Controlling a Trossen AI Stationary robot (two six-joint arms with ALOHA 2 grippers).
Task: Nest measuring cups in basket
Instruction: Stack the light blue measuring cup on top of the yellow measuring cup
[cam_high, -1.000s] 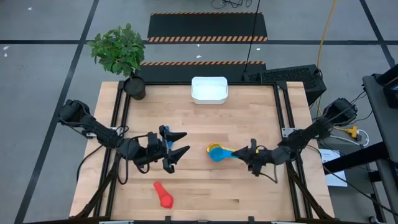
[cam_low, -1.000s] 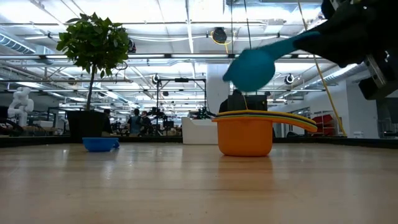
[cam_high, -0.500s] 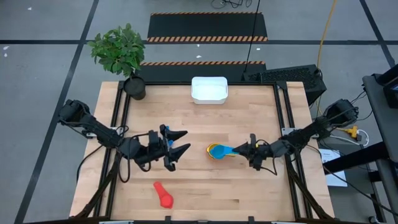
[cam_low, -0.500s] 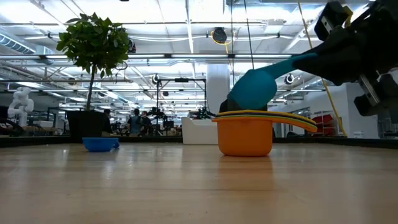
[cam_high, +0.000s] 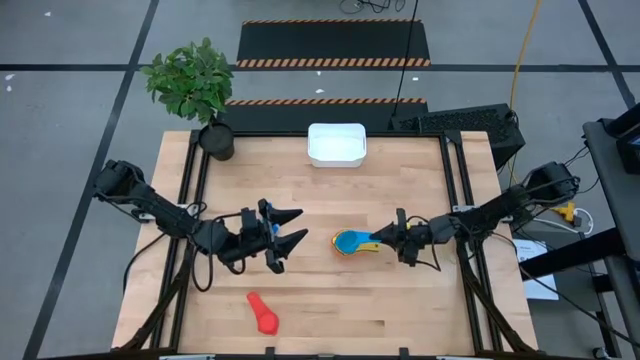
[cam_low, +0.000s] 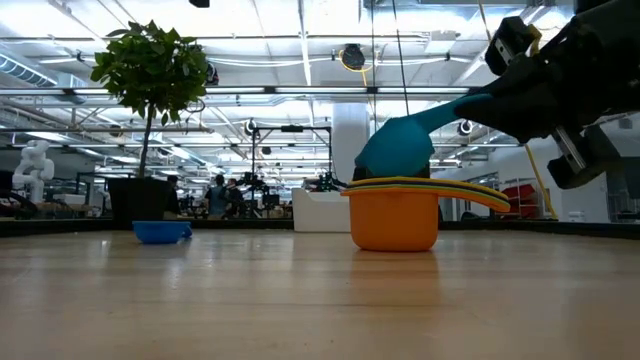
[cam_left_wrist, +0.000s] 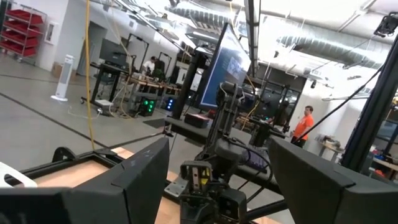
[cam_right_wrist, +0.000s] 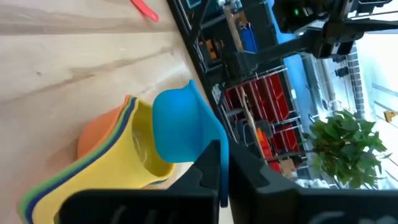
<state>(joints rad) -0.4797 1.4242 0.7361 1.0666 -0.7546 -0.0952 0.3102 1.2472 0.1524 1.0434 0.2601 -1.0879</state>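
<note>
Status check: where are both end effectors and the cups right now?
Right end effector shut on light blue cup, over the orange-bottomed nested stack. Left end effector open, empty, hovering mid-table. Red cup loose; white basket far side. Nothing in the way.

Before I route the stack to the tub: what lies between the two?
Nothing: in the high view only bare wood separates the stack of cups from the white tub at the table's far edge.

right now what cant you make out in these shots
- Nested cups, low view: only rims show; the orange outer cup hides the rest.
- Basket inside, low view: the stack blocks it.
- Left gripper, high view: a blue cup sits beside it, mostly covered.
- Red cup, right wrist view: cut off by the edge.
</note>
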